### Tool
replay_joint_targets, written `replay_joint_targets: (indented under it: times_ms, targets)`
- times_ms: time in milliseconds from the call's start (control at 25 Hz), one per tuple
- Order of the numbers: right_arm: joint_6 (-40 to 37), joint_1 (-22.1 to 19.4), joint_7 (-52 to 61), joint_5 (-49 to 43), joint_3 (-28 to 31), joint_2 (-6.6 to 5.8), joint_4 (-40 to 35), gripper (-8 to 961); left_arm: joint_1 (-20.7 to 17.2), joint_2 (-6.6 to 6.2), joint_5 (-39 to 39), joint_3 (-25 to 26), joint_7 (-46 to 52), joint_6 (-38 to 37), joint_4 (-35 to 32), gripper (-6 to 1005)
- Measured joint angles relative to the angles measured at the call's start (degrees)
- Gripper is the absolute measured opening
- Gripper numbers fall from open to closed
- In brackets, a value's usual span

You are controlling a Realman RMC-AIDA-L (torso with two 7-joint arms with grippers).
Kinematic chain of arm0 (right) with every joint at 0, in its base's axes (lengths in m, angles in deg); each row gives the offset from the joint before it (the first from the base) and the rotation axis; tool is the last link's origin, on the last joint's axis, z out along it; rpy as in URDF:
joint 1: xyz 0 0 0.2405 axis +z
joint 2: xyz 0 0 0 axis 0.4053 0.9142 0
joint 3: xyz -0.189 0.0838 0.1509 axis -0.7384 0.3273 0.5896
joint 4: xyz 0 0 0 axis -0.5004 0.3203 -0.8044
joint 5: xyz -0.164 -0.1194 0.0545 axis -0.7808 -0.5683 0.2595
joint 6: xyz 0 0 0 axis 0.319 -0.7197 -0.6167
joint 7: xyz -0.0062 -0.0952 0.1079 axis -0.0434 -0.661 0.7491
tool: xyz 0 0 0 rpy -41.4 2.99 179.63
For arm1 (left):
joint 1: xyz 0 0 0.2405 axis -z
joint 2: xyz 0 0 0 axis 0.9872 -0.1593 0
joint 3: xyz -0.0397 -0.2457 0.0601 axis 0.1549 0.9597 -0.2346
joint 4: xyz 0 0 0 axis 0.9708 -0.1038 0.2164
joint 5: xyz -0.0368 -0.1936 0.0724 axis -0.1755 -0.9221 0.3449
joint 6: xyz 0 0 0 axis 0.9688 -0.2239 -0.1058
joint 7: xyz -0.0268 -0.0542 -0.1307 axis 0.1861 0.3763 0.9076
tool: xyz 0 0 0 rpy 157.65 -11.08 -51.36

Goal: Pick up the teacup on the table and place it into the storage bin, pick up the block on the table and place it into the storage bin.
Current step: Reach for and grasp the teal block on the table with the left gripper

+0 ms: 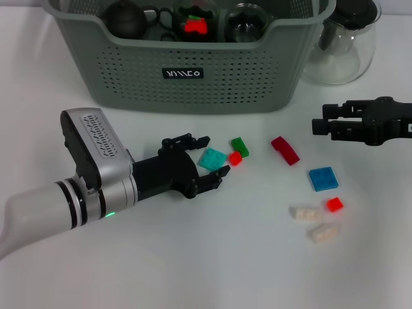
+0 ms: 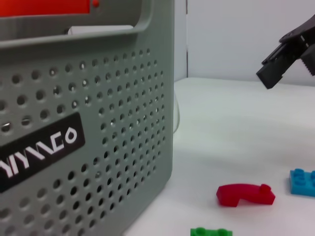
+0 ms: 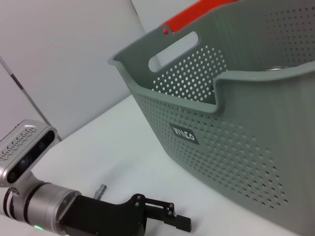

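White table (image 1: 193, 270); storage bin (image 1: 257, 84) at far edge.

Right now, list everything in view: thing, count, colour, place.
bin: 1, grey-green, back of table, holding dark teaware
pitcher: 1, clear glass, right of bin
teal block: 1, between the left tool's fingers
green block: 1, right of teal block
red blocks: 3, small by green, curved at centre, small at right
blue block: 1, right
cream blocks: 2, front right
left tool: open around teal block
right tool: hovering at right, below pitcher
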Motion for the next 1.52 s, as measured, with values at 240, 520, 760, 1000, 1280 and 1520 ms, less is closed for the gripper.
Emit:
replay_joint_targets:
  times_ms: [240, 520, 760, 1000, 1280, 1520]
  targets:
    - [0.07, -0.05, 0.00, 0.00, 0.00, 0.01, 0.00, 596, 0.25, 0.00, -0.15, 0.00, -1.20, 1.35, 0.96, 685]
    - [0.08, -0.23, 0.00, 0.00, 0.01, 0.01, 0.00, 596, -1.02, -0.14, -1.84, 0.08, -1.25, 1.04, -0.09, 684]
    - [-0.11, -0.26, 0.00, 0.00, 0.01, 0.01, 0.00, 596, -2.01, -0.11, -2.29, 0.46, -1.03, 0.70, -1.34, 683]
    - [-0.33, -0.26, 0.00, 0.00, 0.01, 0.01, 0.00, 596, -2.25, 0.00, -2.08, 0.70, -1.51, -0.96, -1.06, 682]
    - [-0.38, -0.25, 0.00, 0.00, 0.01, 0.01, 0.00, 596, -1.89, 0.00, -2.29, 0.87, -4.27, 0.11, 0.38, 681]
    - [-0.38, -0.27, 0.00, 0.00, -0.02, 0.00, 0.00, 596, -1.80, 0.00, -2.30, 1.59, -4.97, 1.16, 0.82, 680]
